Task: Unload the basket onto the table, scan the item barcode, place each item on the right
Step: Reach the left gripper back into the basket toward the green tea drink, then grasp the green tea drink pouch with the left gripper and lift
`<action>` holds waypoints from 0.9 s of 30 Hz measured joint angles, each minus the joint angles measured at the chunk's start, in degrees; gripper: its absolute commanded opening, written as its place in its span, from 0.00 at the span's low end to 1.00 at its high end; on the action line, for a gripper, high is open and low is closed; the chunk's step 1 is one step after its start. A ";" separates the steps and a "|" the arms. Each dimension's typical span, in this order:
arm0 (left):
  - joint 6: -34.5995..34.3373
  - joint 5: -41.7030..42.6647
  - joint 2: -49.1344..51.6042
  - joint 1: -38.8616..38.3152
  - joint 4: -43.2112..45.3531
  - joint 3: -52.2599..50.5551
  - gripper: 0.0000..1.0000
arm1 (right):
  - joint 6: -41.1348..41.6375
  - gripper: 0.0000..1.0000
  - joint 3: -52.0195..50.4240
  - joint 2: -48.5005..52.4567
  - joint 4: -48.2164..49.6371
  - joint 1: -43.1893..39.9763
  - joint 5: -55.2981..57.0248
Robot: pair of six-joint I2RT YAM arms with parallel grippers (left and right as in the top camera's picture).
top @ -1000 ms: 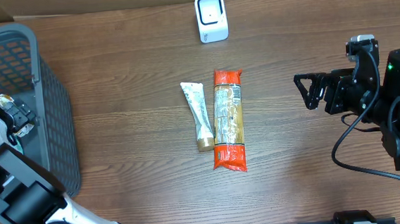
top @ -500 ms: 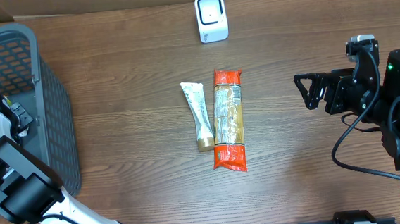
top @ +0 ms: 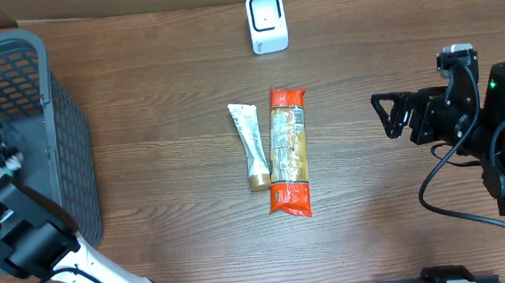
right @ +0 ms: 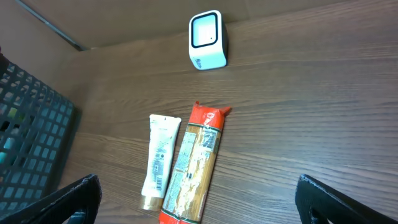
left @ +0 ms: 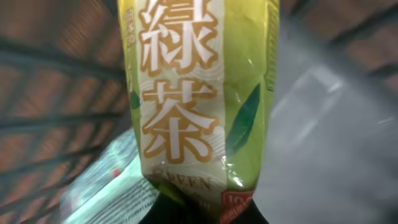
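Observation:
A green tea packet [left: 199, 93] with large gold characters fills the left wrist view, inside the grey basket [top: 66, 128]. My left gripper [left: 205, 208] is shut on the packet's lower edge, its dark jaws pinching it from both sides. From overhead the basket wall and the arm hide that gripper. The white barcode scanner [top: 266, 22] stands at the table's far middle. My right gripper [top: 388, 114] hovers open over the right side of the table with nothing between its fingers.
A white tube [top: 253, 146] and an orange pasta packet [top: 289, 150] lie side by side in the middle of the table. Another pale printed pack [left: 106, 180] lies in the basket under the tea packet.
My left gripper has shut on the green tea packet and the left arm has shifted slightly left in the basket. The right arm has not moved.

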 measured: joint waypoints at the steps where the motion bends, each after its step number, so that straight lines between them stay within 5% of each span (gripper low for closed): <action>1: -0.90 -0.04 -0.50 -0.28 -0.33 1.22 0.04 | 0.00 1.00 0.00 0.00 0.04 0.00 0.00; 16: -6.86 1.75 -24.55 -6.60 -1.53 5.35 0.04 | 0.00 1.00 0.00 0.00 0.02 0.00 0.00; 27: -7.04 1.75 -27.02 -6.58 -6.34 5.60 0.04 | 0.00 1.00 0.00 0.00 0.04 0.00 -0.02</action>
